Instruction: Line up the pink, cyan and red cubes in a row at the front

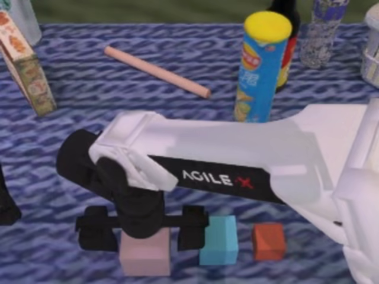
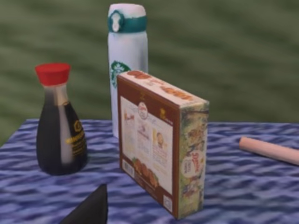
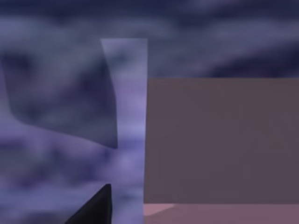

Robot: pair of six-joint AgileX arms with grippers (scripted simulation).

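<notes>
- Top view: the right arm reaches across to the front of the bench. Its right claw stands spread over the pink cube, one finger on either side and clear of it. The cyan cube sits just beside the pink cube, and the red cube comes next in the row. Behind them are a pink rod, a chip can and a box.
- Left wrist view: a sauce bottle, a flask and the box stand close together. Whether the left claw is spread or closed cannot be told.
- Right wrist view: the pink cube fills much of the view.

pink cube top hidden under right gripper, white basket cut off
</notes>
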